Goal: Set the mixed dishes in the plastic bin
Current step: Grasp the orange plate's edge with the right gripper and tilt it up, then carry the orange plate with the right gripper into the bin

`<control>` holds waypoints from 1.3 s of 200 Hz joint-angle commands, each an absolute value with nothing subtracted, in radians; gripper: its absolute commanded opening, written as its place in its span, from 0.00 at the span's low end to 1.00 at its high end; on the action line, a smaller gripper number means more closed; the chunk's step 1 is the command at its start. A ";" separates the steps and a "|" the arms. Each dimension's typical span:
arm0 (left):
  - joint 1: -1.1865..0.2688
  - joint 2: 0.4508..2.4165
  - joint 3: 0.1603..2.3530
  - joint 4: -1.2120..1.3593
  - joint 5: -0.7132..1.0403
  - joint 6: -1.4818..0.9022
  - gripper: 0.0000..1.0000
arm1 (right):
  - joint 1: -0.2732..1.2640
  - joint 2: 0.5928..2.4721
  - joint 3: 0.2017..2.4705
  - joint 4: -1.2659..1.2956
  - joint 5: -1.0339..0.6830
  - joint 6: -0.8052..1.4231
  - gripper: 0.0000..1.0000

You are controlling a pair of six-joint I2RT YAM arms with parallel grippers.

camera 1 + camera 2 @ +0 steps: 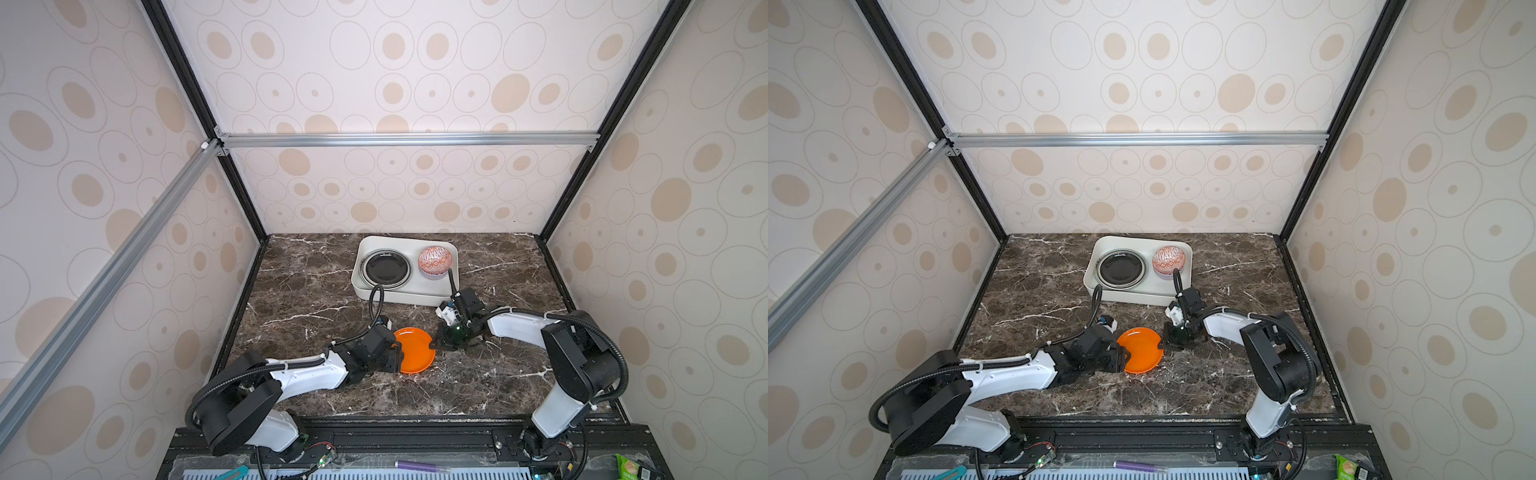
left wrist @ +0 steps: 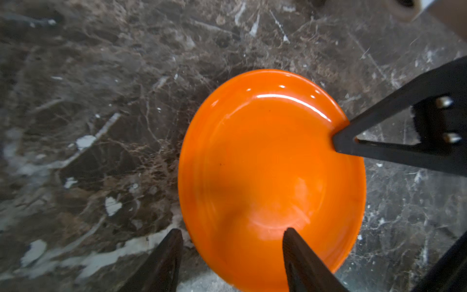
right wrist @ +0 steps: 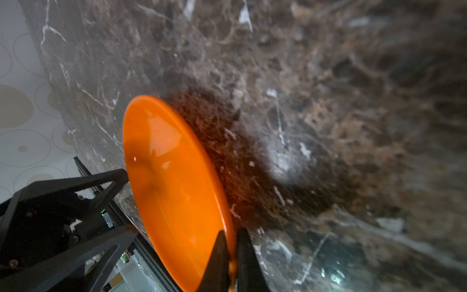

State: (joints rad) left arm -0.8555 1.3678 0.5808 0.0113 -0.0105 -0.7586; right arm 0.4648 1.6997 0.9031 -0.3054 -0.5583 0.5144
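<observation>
In both top views the plastic bin (image 1: pixel 399 296) sits mid-frame toward the back of the marble table (image 1: pixel 307 274). It already holds a black plate (image 1: pixel 385 267) and a red-white bowl (image 1: pixel 434 258). The orange plate (image 1: pixel 415 351) lies lower in the frame, between the left gripper (image 1: pixel 398 356) and the right gripper (image 1: pixel 435 344).

The left wrist view shows the left gripper's jaws spread wide and released. They straddle the plate's rim without pinching it, likely having just let go of it to the right gripper.

The right wrist view shows the right gripper (image 3: pixel 232 231) clenched on the plate's rim. The plate appears tipped off the marble, presumably for lifting into the bin.
</observation>
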 commanded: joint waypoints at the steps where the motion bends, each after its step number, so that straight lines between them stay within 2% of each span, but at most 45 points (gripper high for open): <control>1: -0.802 1.240 0.625 -0.080 -0.069 -0.721 0.85 | 0.467 1.684 0.980 -0.399 -0.532 0.488 0.08; 8: -0.781 1.192 0.629 -0.111 -0.077 -0.714 0.97 | 0.466 1.685 1.011 -0.420 -0.531 0.485 0.08; 11: -0.771 1.172 0.630 -0.122 -0.080 -0.710 0.99 | 0.466 1.686 1.026 -0.429 -0.530 0.484 0.08; 53: -0.621 0.952 0.668 -0.320 -0.123 -0.658 0.99 | 0.466 1.735 1.233 -0.537 -0.525 0.471 0.08; 86: -0.519 0.891 0.686 -0.367 -0.099 -0.612 0.99 | 0.460 1.853 1.462 -0.631 -0.512 0.451 0.08; 191: -0.257 1.129 0.753 -0.265 0.114 -0.495 0.99 | 0.391 2.494 2.471 -0.899 -0.541 0.491 0.09; 260: -0.192 1.260 0.778 -0.195 0.239 -0.495 0.99 | 0.389 2.619 2.559 -0.828 -0.574 0.566 0.13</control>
State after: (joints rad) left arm -0.2146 1.2560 0.7452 -0.2367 0.1768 -0.5140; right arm 0.3851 2.6015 2.5237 -0.8238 -0.5476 0.5426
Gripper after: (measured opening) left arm 0.992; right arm 0.123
